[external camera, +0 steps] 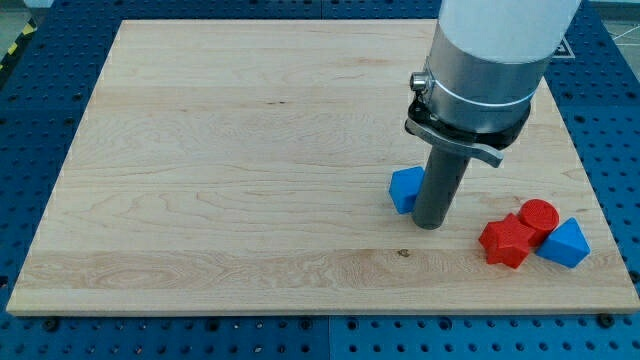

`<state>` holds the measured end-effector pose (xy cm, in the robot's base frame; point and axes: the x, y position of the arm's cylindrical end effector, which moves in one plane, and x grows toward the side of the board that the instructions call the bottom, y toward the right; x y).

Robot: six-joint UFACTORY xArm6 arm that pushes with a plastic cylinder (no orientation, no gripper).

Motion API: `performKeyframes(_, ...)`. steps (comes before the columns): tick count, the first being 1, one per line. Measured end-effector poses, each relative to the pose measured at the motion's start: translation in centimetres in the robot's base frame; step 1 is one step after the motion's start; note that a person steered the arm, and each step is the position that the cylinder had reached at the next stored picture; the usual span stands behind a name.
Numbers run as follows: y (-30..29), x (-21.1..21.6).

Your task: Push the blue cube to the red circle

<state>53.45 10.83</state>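
Note:
The blue cube [405,189] lies on the wooden board right of centre. My tip [430,224] stands right against the cube's right side, a little toward the view's bottom, and the rod hides the cube's right edge. The red circle [539,216], a short red cylinder, lies near the view's lower right, well to the right of the cube and my tip.
A red star-shaped block [507,240] touches the red circle's lower left. A blue triangular block [565,244] lies just right of them. The board [220,170] rests on a blue perforated table; its right edge is close to these blocks.

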Motion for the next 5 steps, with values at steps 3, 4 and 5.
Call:
performKeyframes(3, -9.0, 0.7)
performKeyframes(4, -7.5, -2.4)
performKeyframes(5, -5.2, -3.9)
